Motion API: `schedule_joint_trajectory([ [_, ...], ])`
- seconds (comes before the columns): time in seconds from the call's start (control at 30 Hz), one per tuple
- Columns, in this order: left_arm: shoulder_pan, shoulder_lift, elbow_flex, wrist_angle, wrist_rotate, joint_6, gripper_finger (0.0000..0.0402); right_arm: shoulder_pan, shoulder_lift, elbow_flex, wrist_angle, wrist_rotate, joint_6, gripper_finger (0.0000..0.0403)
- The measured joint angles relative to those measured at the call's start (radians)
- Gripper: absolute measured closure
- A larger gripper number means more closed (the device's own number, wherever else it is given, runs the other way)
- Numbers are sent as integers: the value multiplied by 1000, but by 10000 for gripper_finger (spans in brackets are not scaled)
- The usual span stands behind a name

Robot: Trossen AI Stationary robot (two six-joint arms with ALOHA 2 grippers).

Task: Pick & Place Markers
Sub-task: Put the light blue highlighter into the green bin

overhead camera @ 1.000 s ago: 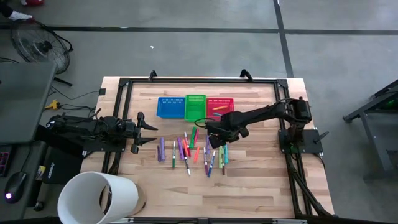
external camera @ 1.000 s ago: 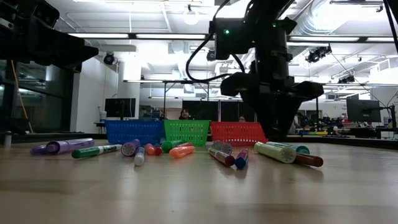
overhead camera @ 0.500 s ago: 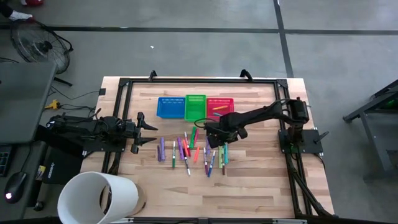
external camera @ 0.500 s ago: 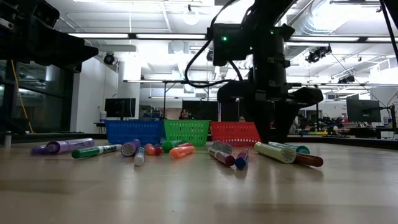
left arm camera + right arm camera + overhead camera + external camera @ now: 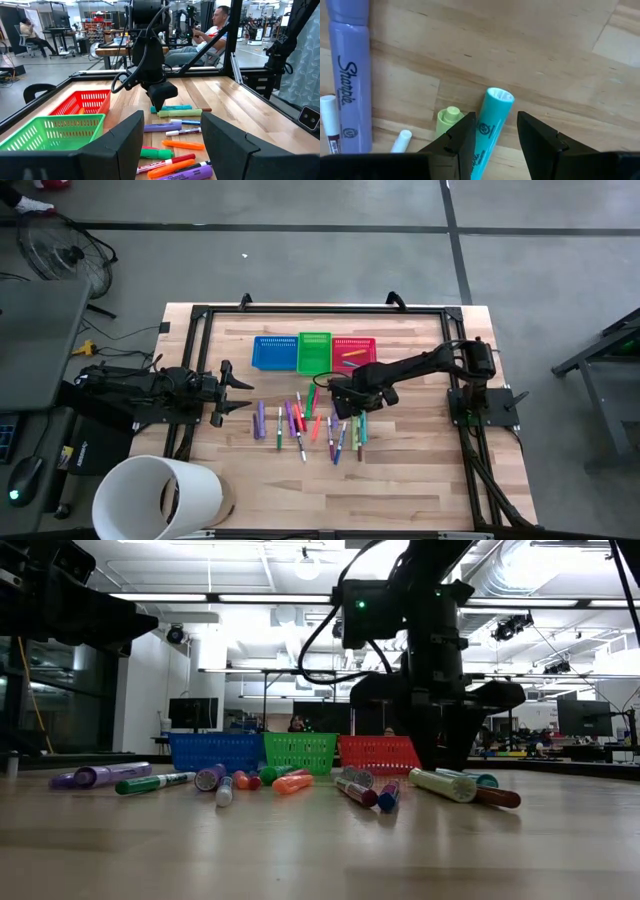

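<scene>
Descent was the change: the right gripper (image 5: 494,135) had dropped from a second earlier to straddle a teal highlighter (image 5: 489,125) among the markers (image 5: 310,420) — fingers parted, not yet clamped — so a grasp looked imminent. Left gripper (image 5: 240,392) waited open at the table's left edge.

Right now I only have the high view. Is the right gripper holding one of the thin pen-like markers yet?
Observer: No. In the right wrist view the right gripper has its jaws open astride a teal plastic marker lying on the wooden table.
Operator: Anything crowding it?
Observer: A yellow-green marker lies right beside it, by one finger.
Operator: Left gripper?
Observer: The left gripper is open, facing the pile from the table's left side.
</scene>
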Motion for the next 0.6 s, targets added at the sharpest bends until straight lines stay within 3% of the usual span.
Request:
schedule_joint_trajectory([
  [0.37, 0, 0, 0, 0, 0, 0, 206, -2, -1, -81, 137, -54, 26, 269],
  [0.6, 0, 0, 0, 0, 0, 0, 206, -9, 2, -84, 125, -59, 14, 270],
])
